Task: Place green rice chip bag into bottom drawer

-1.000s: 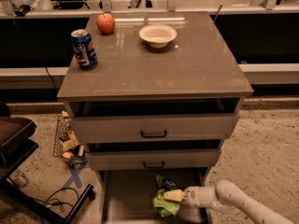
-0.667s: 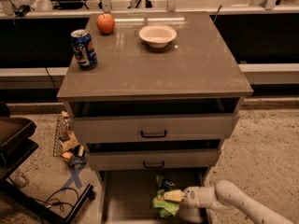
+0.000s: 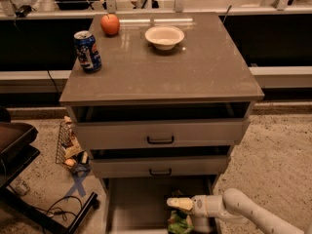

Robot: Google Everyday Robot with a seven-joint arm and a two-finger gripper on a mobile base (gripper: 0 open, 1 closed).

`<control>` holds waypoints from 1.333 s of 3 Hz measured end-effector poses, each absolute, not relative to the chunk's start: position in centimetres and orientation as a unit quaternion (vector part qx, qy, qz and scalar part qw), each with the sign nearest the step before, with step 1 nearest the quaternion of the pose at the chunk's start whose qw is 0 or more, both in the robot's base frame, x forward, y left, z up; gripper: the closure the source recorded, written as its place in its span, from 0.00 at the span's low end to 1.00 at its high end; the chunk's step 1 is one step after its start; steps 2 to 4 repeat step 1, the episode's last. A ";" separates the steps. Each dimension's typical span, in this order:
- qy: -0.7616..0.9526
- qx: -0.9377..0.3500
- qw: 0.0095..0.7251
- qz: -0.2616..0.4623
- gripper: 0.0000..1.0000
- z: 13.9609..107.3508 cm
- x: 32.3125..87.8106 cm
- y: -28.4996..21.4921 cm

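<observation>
**Camera view.** A grey-brown cabinet (image 3: 161, 77) seen from above and in front. On its top stand a blue drink can (image 3: 87, 51) with red and white markings (lettering not legible), a red apple (image 3: 110, 24) and a pale bowl (image 3: 165, 36). The can is at the left, the apple is behind it, and the bowl is to the right of the apple.

The top drawer (image 3: 160, 133) and the middle drawer (image 3: 160, 167), each with a black bar handle, are closed. The bottom drawer (image 3: 136, 204) is pulled out far, with its flat floor showing.

The green chip bag (image 3: 179, 222) lies in the bottom drawer, at the right front, partly cut off by the lower edge; its printing cannot be read. The gripper (image 3: 178, 203), on a white arm (image 3: 243, 209) reaching in from the right, is inside the drawer directly above the bag. It is open and does not have hold of the bag.

A wire basket (image 3: 66, 145) holding small packets stands on the floor to the left of the cabinet.
</observation>
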State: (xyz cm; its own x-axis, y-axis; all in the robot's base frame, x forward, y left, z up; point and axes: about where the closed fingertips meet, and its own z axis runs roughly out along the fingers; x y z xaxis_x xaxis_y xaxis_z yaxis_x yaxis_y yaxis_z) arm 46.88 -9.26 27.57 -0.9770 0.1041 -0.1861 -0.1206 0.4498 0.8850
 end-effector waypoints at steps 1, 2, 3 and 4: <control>0.845 -0.005 0.107 0.525 0.00 27.6 46.9 -9.3; 0.845 -0.005 0.107 0.525 0.00 27.6 46.9 -9.3; 0.845 -0.005 0.107 0.525 0.00 27.6 46.9 -9.3; 0.845 -0.005 0.107 0.525 0.00 27.6 46.9 -9.3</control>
